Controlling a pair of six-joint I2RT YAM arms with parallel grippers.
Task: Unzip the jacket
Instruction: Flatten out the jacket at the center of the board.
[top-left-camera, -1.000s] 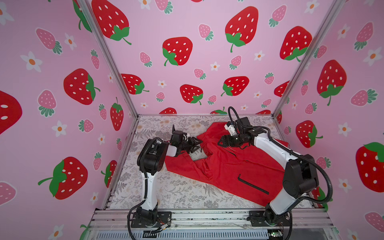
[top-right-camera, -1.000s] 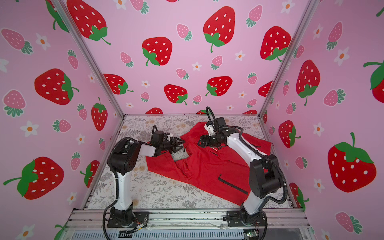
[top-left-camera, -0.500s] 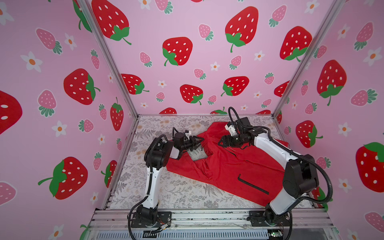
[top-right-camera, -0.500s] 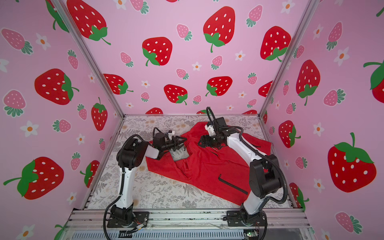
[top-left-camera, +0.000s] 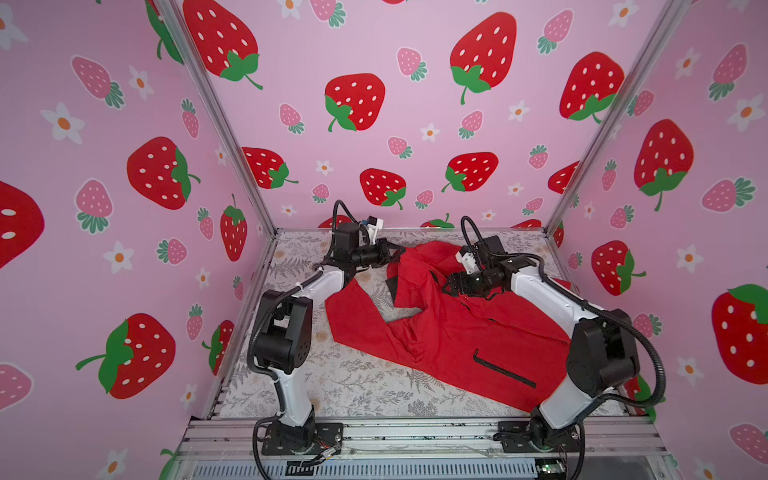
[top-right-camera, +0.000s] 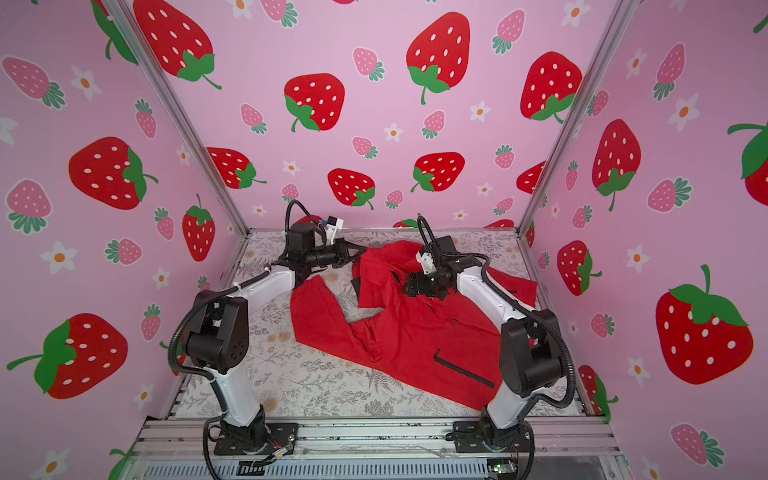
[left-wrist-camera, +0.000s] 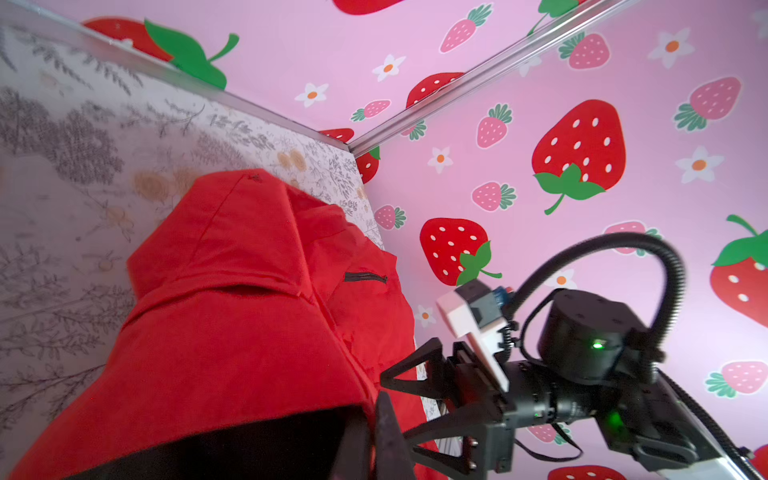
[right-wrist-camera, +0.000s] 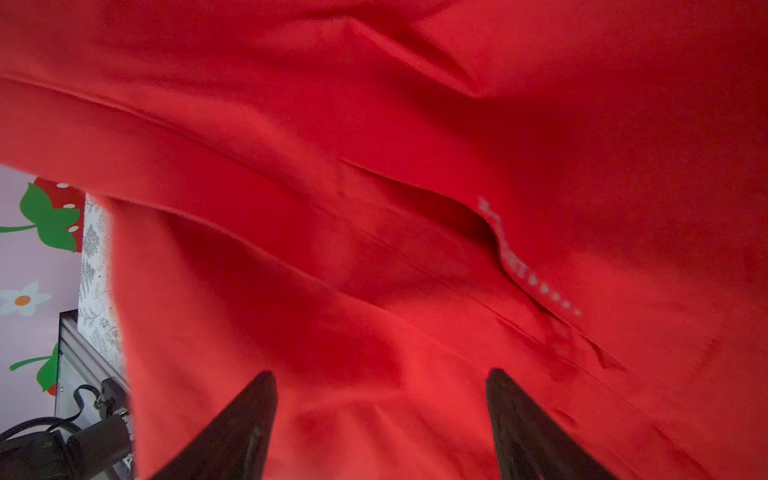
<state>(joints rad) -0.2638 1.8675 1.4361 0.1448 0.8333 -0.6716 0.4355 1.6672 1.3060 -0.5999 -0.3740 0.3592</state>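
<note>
The large, bright red, thin-fabric jacket lies crumpled on the grey fern-printed bench. It spreads from the middle of the far edge toward the near right corner, with one sleeve flung toward the left side and a black pocket zip showing near the right arm's base. The left gripper, by the far edge, has its jaws pressed together on the garment's upper edge, where the dark lining shows in the left wrist view. That pinch looks meant to lift that edge of the jacket and flip it over. The right gripper hovers low over the chest with its jaws wide apart, gripping nothing, close to the small white lettering. It is probably searching for the front zip's puller, which I cannot make out in any view.
</note>
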